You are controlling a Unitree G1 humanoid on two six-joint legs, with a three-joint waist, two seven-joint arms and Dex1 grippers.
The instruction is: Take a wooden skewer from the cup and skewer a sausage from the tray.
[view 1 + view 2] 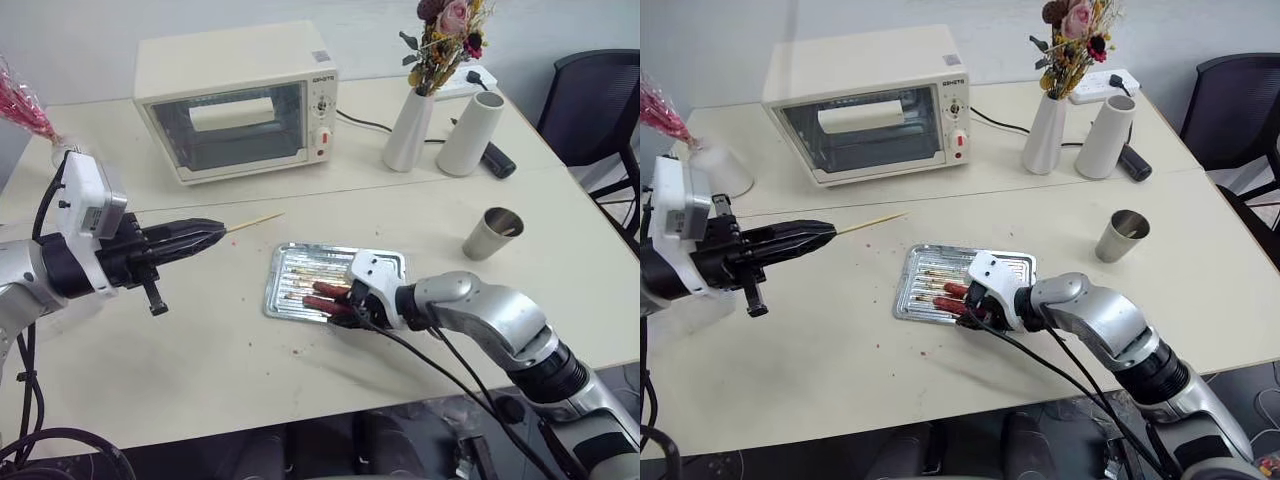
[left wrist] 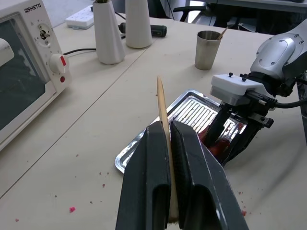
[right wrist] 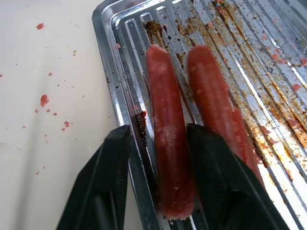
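Right gripper [image 3: 158,158], nearest, straddles 1 of 2 sausages [image 3: 168,143] at the near edge of the ribbed metal tray [image 1: 290,300], its jaws part-open, close on either side and not yet visibly clamped, probably to steady it for piercing. Left gripper [image 2: 169,143], clamped tight on the wooden skewer [image 1: 255,222], holds it level, tip free and well short of the tray. Beyond stands the cup [image 1: 492,234], a stick leaning inside.

I'm looking down on a pale table [image 1: 200,340] speckled with red crumbs. The tray [image 1: 290,300] is lying near its middle, the cup [image 1: 492,234] standing off to the right. A toaster oven [image 1: 235,100], a flower vase [image 1: 409,130], a white cylinder [image 1: 470,135] and a power strip [image 1: 462,84] are sitting along the far side.
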